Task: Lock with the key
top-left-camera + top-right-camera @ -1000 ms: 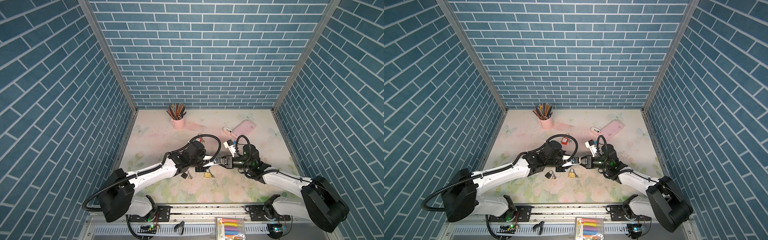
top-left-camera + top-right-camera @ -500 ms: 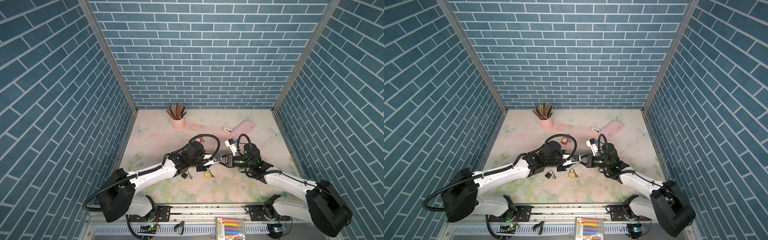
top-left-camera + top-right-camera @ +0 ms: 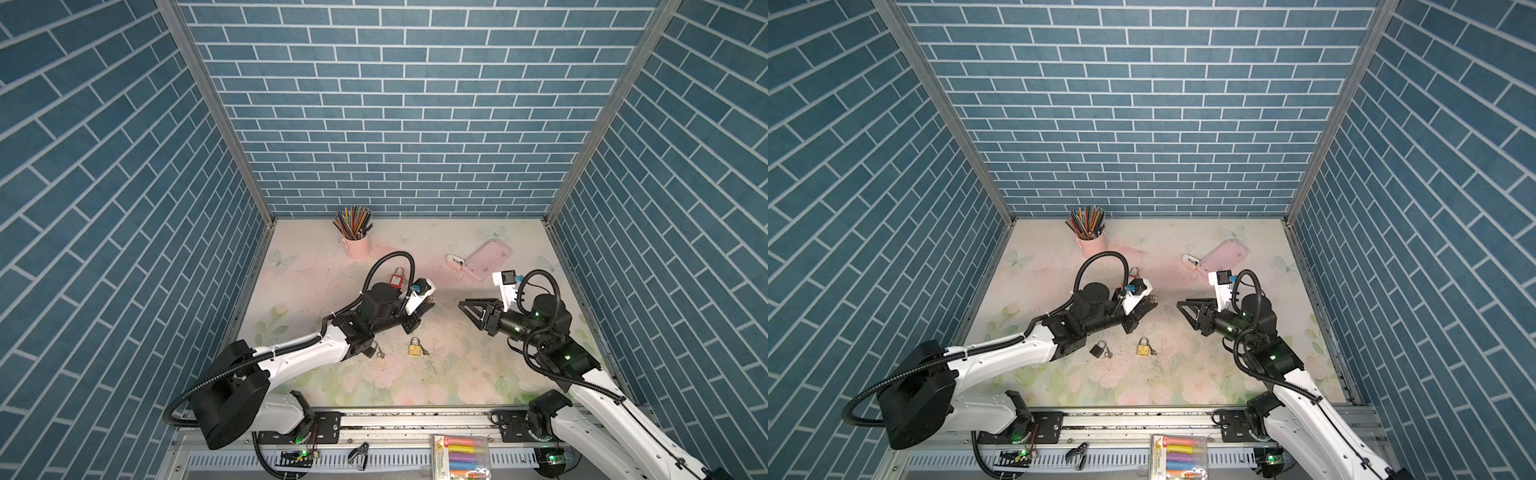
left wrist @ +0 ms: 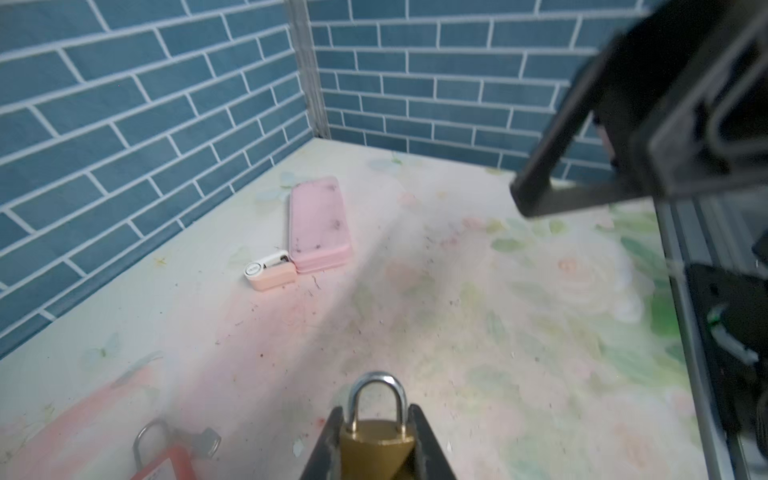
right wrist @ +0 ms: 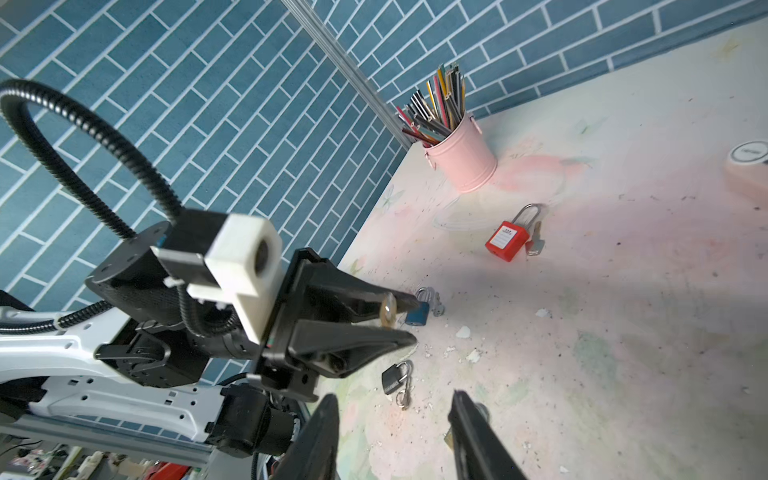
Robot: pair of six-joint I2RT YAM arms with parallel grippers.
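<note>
Floral desk (image 3: pixel 457 374) carries: pink pencil cup (image 3: pixel 357 246), pink case (image 3: pixel 487 260), red padlock (image 3: pixel 397 279), black padlock (image 3: pixel 1098 349), brass padlock (image 3: pixel 414 347).

Held brass padlock (image 4: pixel 376 446) is running off the left wrist view's edge; blurry red padlock (image 4: pixel 166 463) is getting cropped too; left arm (image 3: pixel 316 357) is half-covering black padlock (image 3: pixel 373 346) in a top view.

left end effector (image 3: pixel 424 311) clamped, right end effector (image 3: pixel 471 315) parted — tips facing

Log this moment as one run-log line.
left gripper: shut on brass padlock | shackle: closed | right gripper: open, empty, apart from padlock
</note>
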